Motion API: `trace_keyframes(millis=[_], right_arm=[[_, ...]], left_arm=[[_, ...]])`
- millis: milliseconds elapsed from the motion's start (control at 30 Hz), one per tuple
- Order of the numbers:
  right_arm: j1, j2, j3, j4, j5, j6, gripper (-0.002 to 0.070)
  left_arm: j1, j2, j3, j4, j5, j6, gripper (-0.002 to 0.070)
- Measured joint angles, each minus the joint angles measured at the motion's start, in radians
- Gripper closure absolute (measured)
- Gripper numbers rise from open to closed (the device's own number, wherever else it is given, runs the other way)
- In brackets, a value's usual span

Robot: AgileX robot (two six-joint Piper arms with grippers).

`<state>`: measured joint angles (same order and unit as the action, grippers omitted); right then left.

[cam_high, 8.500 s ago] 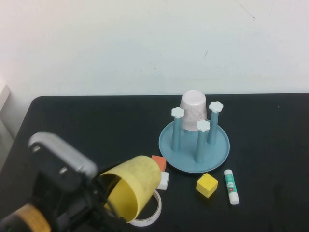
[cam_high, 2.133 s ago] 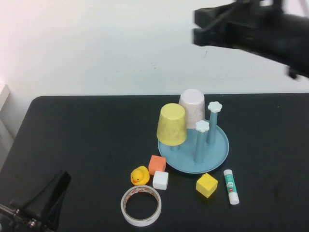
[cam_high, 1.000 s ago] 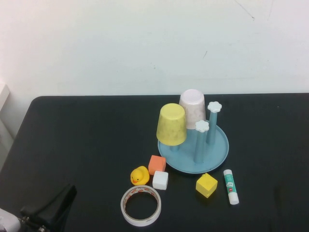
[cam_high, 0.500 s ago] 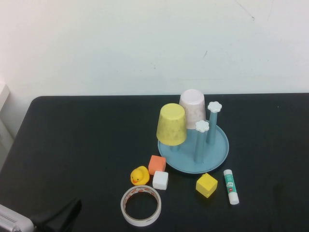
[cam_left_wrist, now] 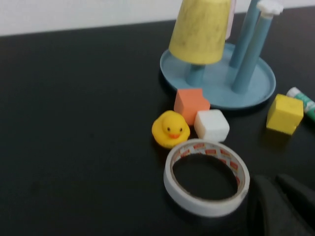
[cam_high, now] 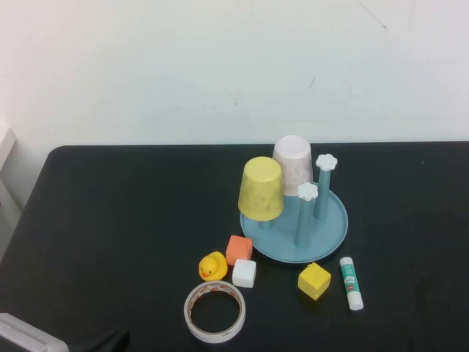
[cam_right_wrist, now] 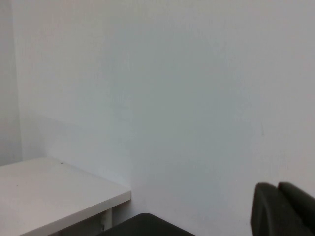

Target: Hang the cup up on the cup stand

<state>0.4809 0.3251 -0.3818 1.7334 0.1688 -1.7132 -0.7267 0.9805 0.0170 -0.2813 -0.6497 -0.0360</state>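
On the black table: everything sits around the middle, against a plain white wall.
Cup (cam_high: 261, 189): yellow, upside down over one of the front pegs of the stand, mouth hanging above the dish; nothing is gripping it.
Cup stand (cam_high: 330, 232): light blue round dish with upright blue pegs; two white flower caps show bare to the right of the yellow cup.
Pale cup (cam_high: 293, 163): pinkish-white, also upside down, on a peg at the back, just behind the yellow one.
Orange block (cam_high: 238, 249): just in front of the dish's left edge.
White block (cam_high: 244, 273): touching or all but touching the orange block, on the near side of it.
Rubber duck (cam_high: 212, 266): yellow, just left of the two blocks.
Tape roll (cam_high: 214, 312): lying flat, nearest the robot, just in front of the duck and white block.
Yellow block (cam_high: 314, 281): close to the front rim of the dish.
Glue stick (cam_high: 351, 283): lying flat to the right of the yellow block.
Left gripper (cam_left_wrist: 278, 206): low at the near left edge of the table, close to the tape roll, jaws closed, holding nothing.
Right gripper (cam_right_wrist: 283, 211): off the table, facing the wall, jaws closed, empty.
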Motion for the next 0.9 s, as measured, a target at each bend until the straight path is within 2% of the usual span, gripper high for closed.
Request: trace_keyframes(millis=[467, 567, 733, 900], right_arm=[[0.000, 0.000, 0.000, 0.000, 0.000, 0.000, 0.0678], [0.000, 0.000, 0.000, 0.000, -0.004, 0.000, 0.0678], [0.000, 0.000, 0.000, 0.000, -0.055, 0.000, 0.0678], [0.000, 0.000, 0.000, 0.000, -0.099, 0.000, 0.0678]], left_arm=[[0.014, -0.226, 0.000, 0.008, 0.213, 0.000, 0.0676], [0.091, -0.285, 0.000, 0.015, 0.258, 0.000, 0.0676], [0.298, -0.428, 0.002, 0.015, 0.341, 0.000, 0.0676], [0.467, -0.595, 0.002, 0.015, 0.398, 0.002, 0.0676]])
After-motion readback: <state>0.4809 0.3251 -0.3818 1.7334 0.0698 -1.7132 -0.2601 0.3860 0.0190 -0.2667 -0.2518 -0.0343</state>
